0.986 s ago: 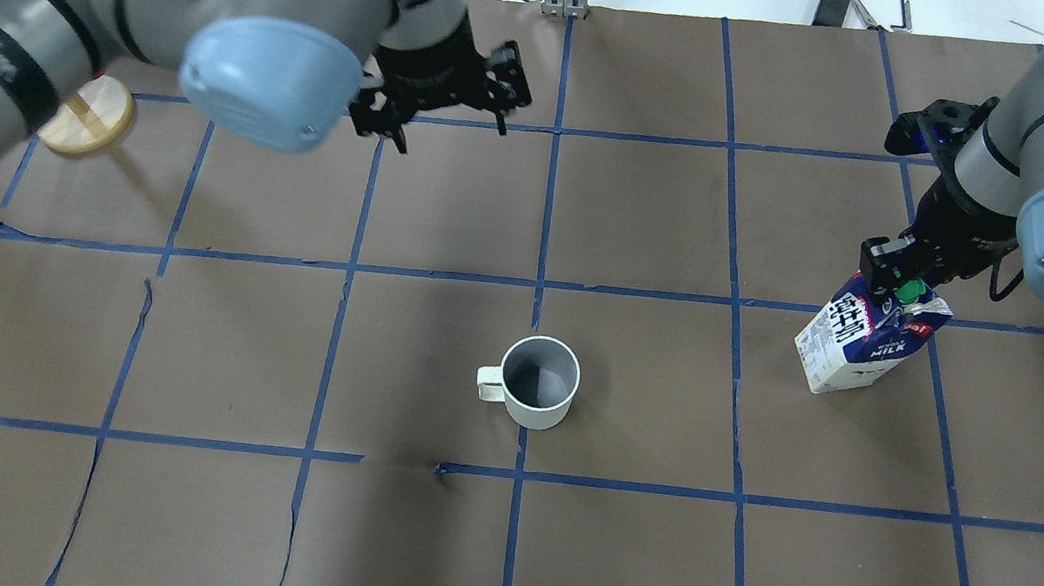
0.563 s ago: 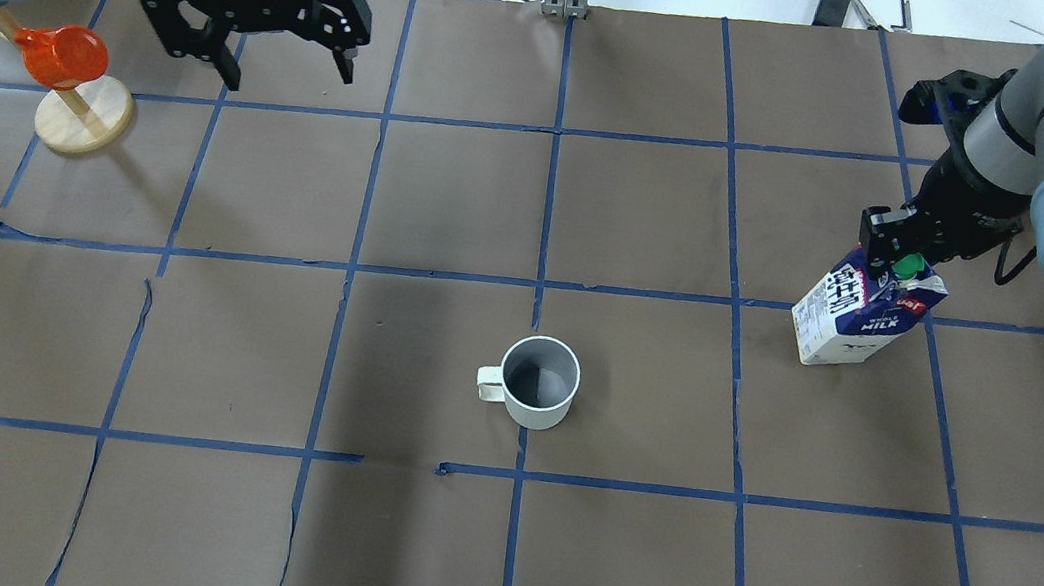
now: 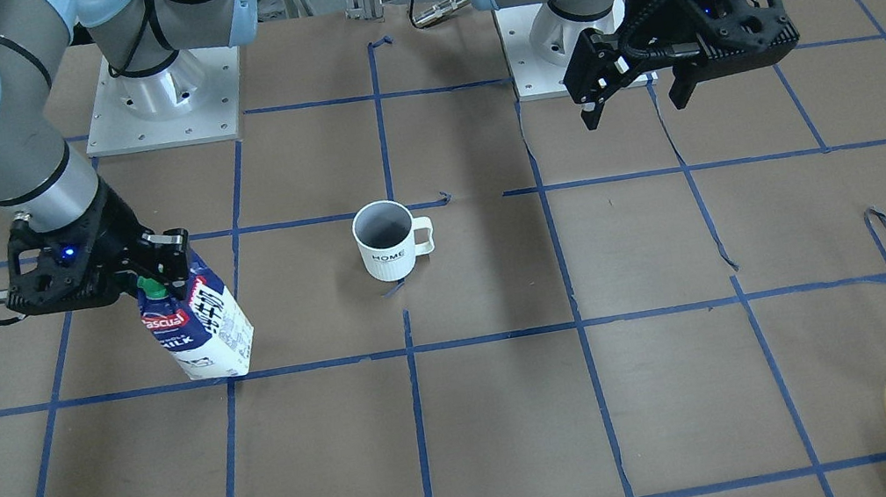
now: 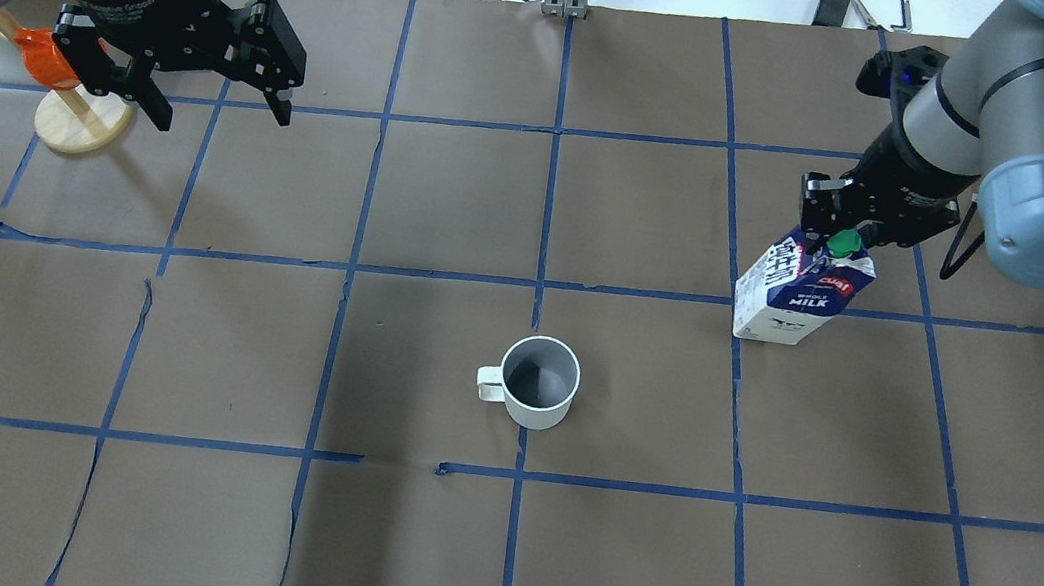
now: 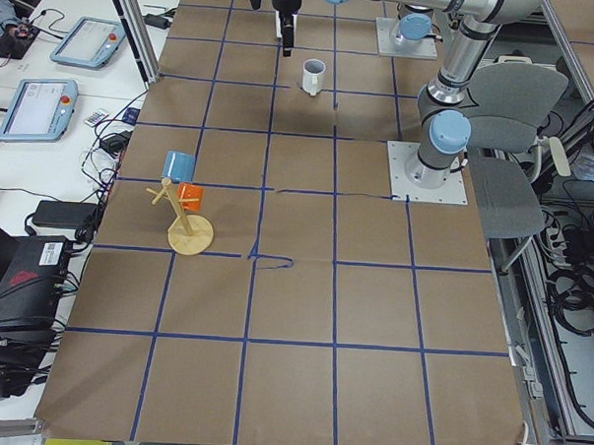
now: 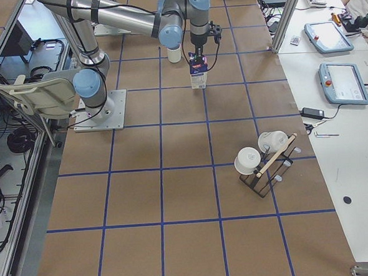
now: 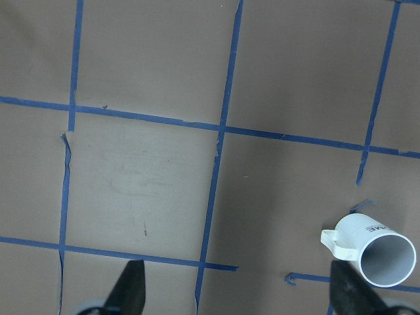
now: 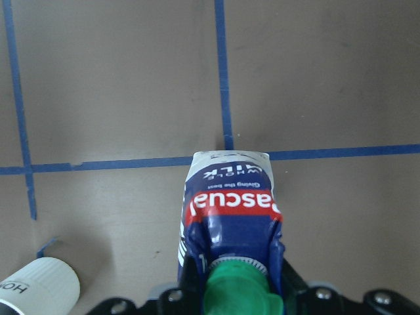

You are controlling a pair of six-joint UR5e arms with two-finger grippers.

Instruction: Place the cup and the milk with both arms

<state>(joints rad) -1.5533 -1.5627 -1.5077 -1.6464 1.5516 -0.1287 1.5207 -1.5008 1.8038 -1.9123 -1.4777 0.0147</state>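
The white smooth cup [image 4: 538,384] marked "HOME" [image 3: 387,241] stands upright near the table's middle, apart from both grippers. It also shows in the left wrist view [image 7: 377,254]. My right gripper [image 4: 842,236] is shut on the gable top of the blue and white milk carton [image 4: 799,294], next to its green cap [image 8: 233,289]. The milk [image 3: 198,327] hangs tilted, to the cup's right in the overhead view. I cannot tell if its base touches the paper. My left gripper [image 4: 223,114] is open and empty, high over the back left.
A pale wooden stand [image 4: 86,120] with an orange cup [image 4: 43,59] is at the back left, well away from my left gripper. Blue tape squares cover the brown paper. The arm bases [image 3: 160,89] stand at the robot's edge. A rack with white cups [image 6: 263,161] stands far off.
My left gripper has swung from over the table's back middle to the back left. My right gripper has carried the milk leftward, toward the middle. The cup has not moved.
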